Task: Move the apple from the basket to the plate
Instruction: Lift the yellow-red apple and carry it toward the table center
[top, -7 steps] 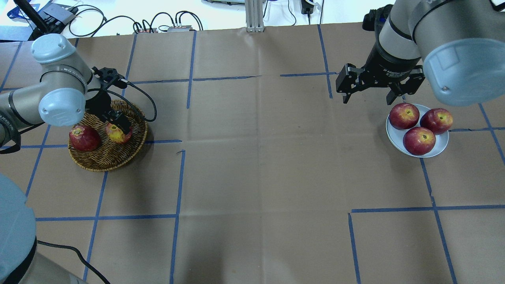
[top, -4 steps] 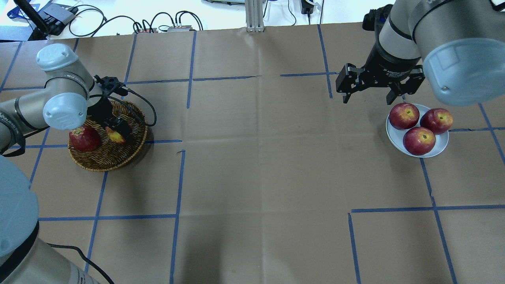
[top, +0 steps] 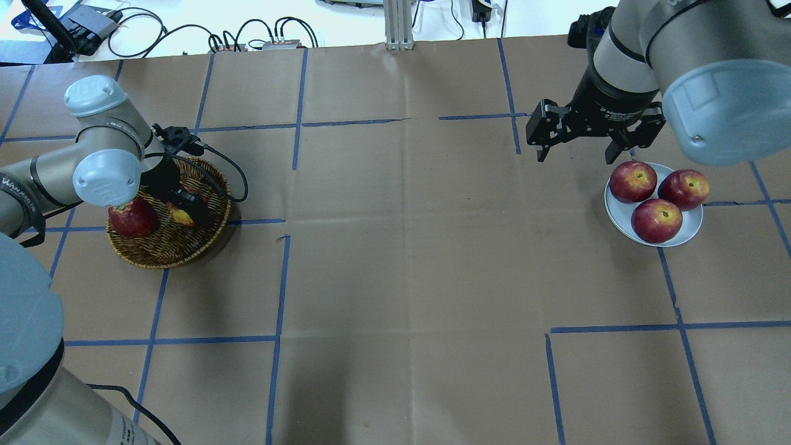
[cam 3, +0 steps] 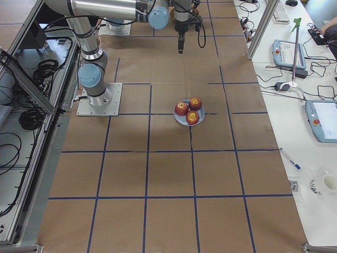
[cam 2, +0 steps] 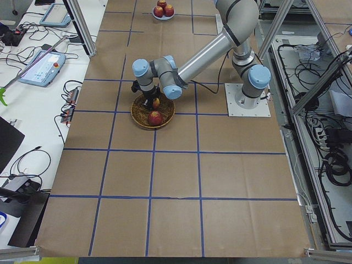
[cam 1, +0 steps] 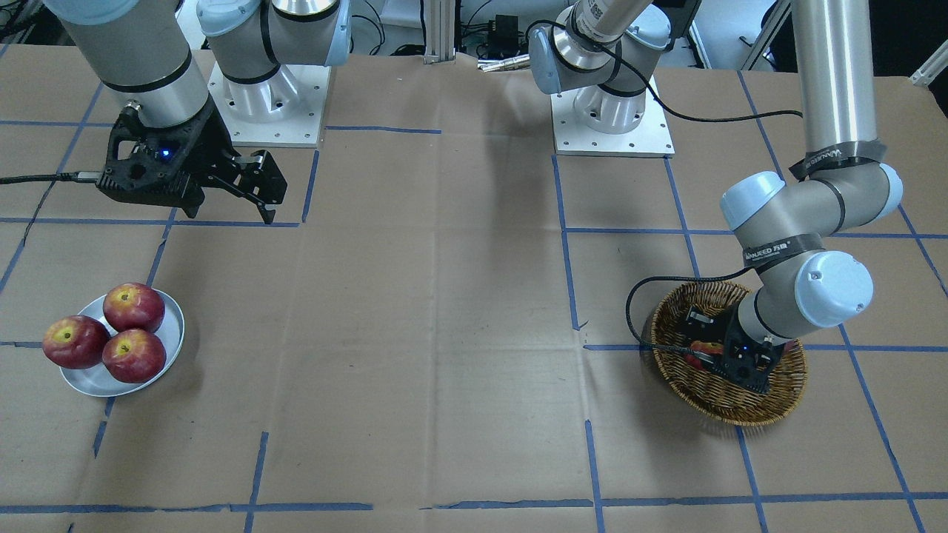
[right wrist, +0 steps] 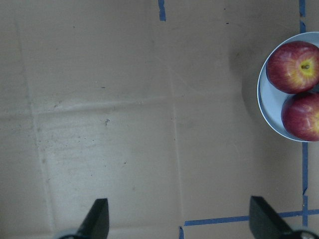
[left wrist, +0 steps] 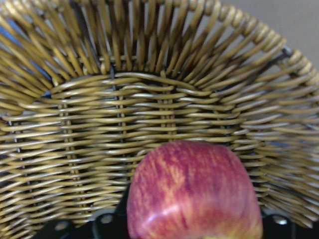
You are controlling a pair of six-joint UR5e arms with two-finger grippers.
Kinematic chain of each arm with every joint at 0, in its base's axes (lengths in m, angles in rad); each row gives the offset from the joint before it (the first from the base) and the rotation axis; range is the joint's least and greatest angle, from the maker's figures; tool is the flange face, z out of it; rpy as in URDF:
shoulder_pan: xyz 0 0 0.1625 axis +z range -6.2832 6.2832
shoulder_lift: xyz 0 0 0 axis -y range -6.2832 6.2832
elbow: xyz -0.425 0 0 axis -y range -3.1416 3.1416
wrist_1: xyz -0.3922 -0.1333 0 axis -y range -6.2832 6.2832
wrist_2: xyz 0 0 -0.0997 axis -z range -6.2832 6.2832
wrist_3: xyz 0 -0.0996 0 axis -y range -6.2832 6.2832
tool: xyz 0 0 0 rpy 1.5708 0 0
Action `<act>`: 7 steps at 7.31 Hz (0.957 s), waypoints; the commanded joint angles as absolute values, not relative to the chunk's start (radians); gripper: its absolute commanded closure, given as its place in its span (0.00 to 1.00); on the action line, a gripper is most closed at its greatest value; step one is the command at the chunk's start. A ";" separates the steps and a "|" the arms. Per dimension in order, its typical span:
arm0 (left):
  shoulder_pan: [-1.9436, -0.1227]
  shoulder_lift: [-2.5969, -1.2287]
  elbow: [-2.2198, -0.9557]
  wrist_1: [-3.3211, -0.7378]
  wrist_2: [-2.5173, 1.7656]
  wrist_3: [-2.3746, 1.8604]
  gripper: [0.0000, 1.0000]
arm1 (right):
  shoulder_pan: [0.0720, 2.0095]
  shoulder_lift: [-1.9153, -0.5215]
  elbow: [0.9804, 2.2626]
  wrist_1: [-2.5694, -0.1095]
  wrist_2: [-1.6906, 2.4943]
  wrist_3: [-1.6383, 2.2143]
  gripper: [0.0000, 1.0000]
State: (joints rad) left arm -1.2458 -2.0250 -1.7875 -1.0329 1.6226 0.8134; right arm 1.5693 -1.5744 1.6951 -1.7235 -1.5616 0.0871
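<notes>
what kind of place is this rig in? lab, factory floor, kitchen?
Most likely a robotics lab test cell: paper-covered table with a blue tape grid, teach pendants on the side bench, loose cables behind.

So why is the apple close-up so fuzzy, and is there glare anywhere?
Left wrist view: the apple sits near the lens and looks soft, with a pale shine on its skin; the basket weave behind is blurred too. Overhead view: the background beyond the table is washed out. Right wrist view: sharp, the plate casting a soft shadow.
</notes>
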 commanded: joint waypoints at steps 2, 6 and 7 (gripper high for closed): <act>-1.384 -1.919 -1.764 -1.109 1.626 0.609 0.72 | 1.569 -1.575 1.695 -1.724 -1.562 0.087 0.00; -1.756 -1.989 -1.637 -1.112 1.588 -0.049 0.72 | 1.569 -1.575 1.695 -1.723 -1.562 0.087 0.00; -1.848 -2.073 -1.550 -1.100 1.583 -0.189 0.72 | 1.569 -1.574 1.695 -1.724 -1.562 0.087 0.00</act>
